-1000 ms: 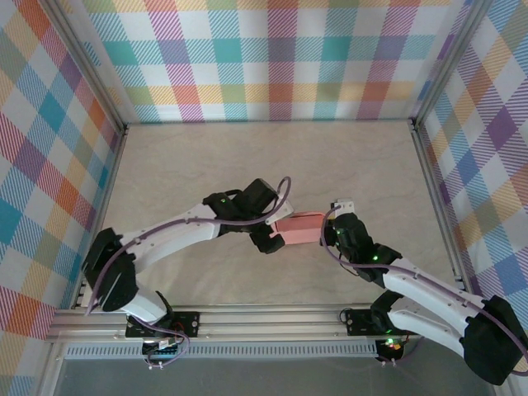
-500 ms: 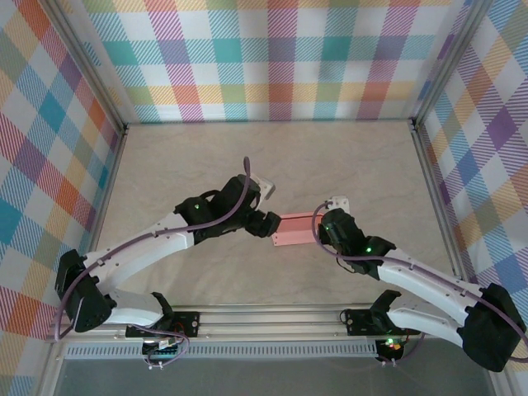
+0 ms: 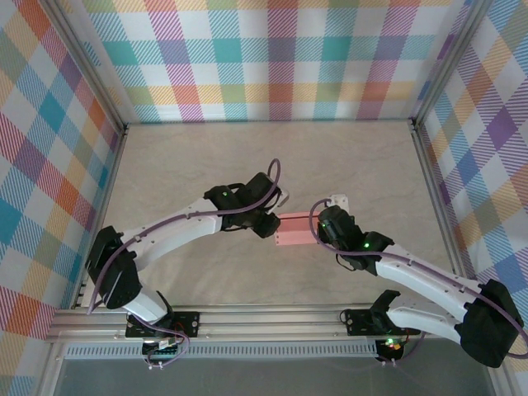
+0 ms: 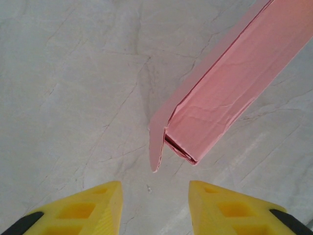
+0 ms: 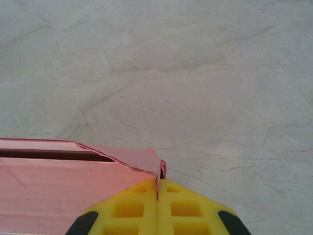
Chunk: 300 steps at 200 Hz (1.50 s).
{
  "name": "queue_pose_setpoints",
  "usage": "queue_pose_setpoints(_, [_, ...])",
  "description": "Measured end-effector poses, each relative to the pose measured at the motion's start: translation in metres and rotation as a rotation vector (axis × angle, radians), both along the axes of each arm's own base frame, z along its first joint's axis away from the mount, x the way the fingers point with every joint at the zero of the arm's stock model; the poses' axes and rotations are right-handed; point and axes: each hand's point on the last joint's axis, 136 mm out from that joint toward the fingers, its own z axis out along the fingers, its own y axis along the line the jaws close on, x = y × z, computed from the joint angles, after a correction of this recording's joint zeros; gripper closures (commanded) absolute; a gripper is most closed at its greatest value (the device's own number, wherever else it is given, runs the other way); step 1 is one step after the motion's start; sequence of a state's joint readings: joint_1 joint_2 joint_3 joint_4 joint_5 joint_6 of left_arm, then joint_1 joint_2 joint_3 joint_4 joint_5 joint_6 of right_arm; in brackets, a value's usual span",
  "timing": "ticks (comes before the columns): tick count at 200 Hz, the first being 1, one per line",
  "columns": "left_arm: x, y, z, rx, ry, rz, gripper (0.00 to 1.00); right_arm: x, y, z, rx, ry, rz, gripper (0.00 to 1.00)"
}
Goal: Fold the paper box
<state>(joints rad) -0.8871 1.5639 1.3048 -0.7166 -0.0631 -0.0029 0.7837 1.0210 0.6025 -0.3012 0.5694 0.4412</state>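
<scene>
The paper box point(image 3: 297, 228) is a salmon-pink flat card box, held just above the marble table between the two arms. My right gripper point(image 5: 157, 188) is shut on the box's right edge point(image 5: 146, 161), yellow fingers pinching the card. In the left wrist view the box point(image 4: 230, 83) runs to the upper right, its near end showing a loose side flap point(image 4: 156, 144) hanging beside the open slit. My left gripper point(image 4: 155, 205) is a short way back from that end, its jaws apart with only bare table between them. From above, the left gripper point(image 3: 268, 223) is at the box's left end.
The marble tabletop point(image 3: 247, 157) stretches behind and on both sides of the arms. Checked cloth walls point(image 3: 280, 58) stand at the back and sides, with an aluminium rail point(image 3: 264, 322) along the near edge.
The left arm swung in and out and now sits at the box's left end, jaws narrower than before. The right gripper kept its hold, and the box stayed about where it was.
</scene>
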Motion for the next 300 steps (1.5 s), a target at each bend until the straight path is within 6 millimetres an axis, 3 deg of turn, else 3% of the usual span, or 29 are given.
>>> queue_pose_setpoints(15, [0.003, -0.002, -0.004, 0.013, 0.004, 0.005, 0.69, 0.0, 0.001, 0.0, -0.001, 0.001, 0.001, 1.0])
queue_pose_setpoints(41, [0.006, -0.005, -0.007, 0.019, 0.008, 0.008, 0.72, 0.001, 0.002, 0.0, 0.001, 0.002, -0.003, 1.0])
queue_pose_setpoints(60, [0.008, -0.007, -0.006, 0.019, 0.003, 0.01, 0.78, 0.001, 0.002, 0.0, 0.0, 0.003, -0.004, 1.0])
queue_pose_setpoints(153, [0.013, -0.006, -0.008, 0.035, -0.006, 0.026, 0.84, 0.0, 0.005, 0.0, 0.006, 0.006, 0.002, 1.0])
queue_pose_setpoints(173, [0.013, -0.006, -0.008, 0.038, -0.008, 0.028, 0.81, 0.0, 0.005, 0.0, 0.006, 0.006, 0.003, 1.0])
queue_pose_setpoints(191, [0.015, -0.004, -0.009, 0.048, -0.019, 0.03, 0.72, 0.0, 0.006, 0.0, 0.006, 0.006, 0.004, 1.0])
queue_pose_setpoints(237, [0.019, 0.0, -0.01, 0.071, -0.037, 0.048, 0.71, 0.0, 0.006, -0.001, 0.009, 0.006, 0.002, 1.0])
queue_pose_setpoints(300, [0.018, -0.002, -0.012, 0.069, -0.03, 0.044, 0.88, -0.001, 0.006, -0.001, 0.011, 0.007, 0.0, 1.0])
